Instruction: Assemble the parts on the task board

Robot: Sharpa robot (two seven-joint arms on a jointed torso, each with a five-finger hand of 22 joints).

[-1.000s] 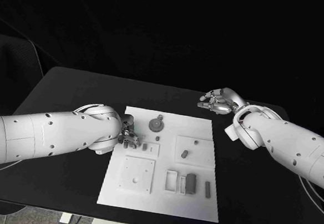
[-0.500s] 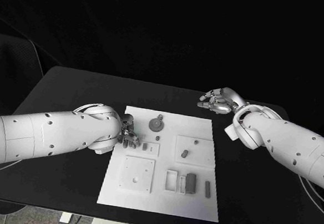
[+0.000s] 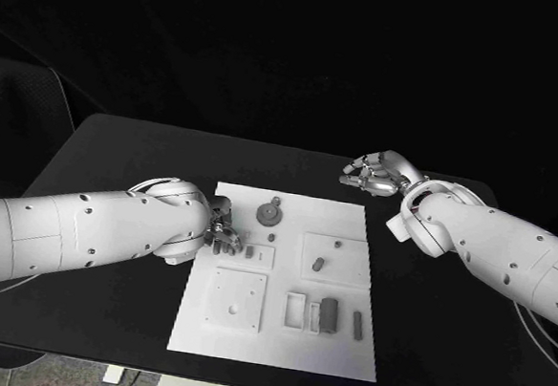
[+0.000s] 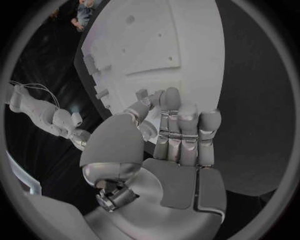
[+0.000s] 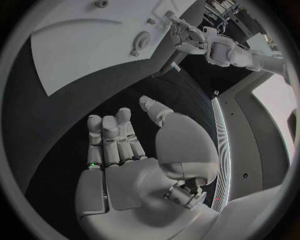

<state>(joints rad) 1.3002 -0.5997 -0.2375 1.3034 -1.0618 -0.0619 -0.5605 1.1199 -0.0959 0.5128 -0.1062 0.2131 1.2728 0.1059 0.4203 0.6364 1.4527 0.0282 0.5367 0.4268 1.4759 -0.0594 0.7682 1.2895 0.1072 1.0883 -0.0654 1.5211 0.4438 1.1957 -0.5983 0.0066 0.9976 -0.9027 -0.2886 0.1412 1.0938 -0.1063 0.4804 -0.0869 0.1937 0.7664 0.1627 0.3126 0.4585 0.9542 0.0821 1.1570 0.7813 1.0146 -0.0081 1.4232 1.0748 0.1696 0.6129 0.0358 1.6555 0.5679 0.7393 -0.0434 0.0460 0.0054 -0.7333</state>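
L hand [image 3: 221, 232] at the task board's [image 3: 273, 346] left edge
Fingers straight, close together, holding a small part. R hand [image 3: 376, 174] far right, empty, fingers loosely apart.

I see the task board [image 3: 273, 346] lying mid-worktop [image 3: 118, 148], parts [image 3: 328, 315] resting on it. My left hand [image 3: 221, 232] sits at its left edge; my right hand [image 3: 376, 174] hangs behind its far right corner, off the board.
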